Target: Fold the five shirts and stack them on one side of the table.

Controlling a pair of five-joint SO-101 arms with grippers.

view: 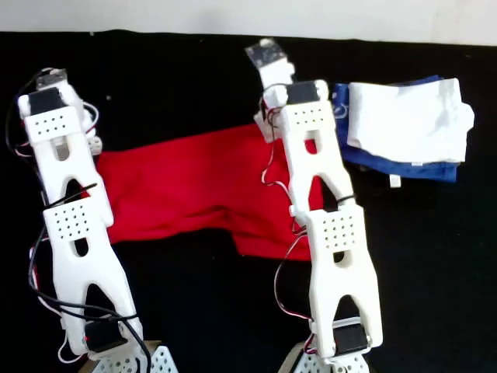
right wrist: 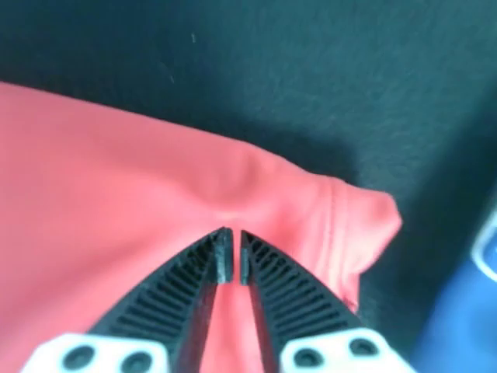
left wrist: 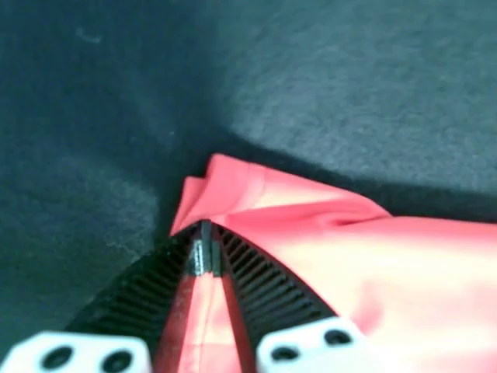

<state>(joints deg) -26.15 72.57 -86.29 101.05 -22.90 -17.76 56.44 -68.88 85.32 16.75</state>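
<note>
the red shirt (view: 186, 186) lay spread across the middle of the black table (view: 178, 85), running from under the left arm to under the right arm, with one flap hanging down toward the near edge beside the right arm. the cloth was wrinkled and loosely laid rather than flat.

the left pincer (left wrist: 203, 249) was at the shirt's left end, its jaws together at the tips and clamped on a folded corner of the red cloth, which ran down between the ribbed pads (left wrist: 256, 287). the black table showed just past that corner.

the right pincer (right wrist: 231, 252) was at the shirt's far right edge, close to a rounded corner. its jaws stood almost together, and a small pucker of cloth sat at the tips, so it seemed to be pinching the red shirt there, though the grip was hard to see.

on the right side of the table, near the right arm's wrist, a folded white shirt (view: 408, 116) rested on top of a folded blue shirt (view: 404, 167), apart from the red one.
</note>
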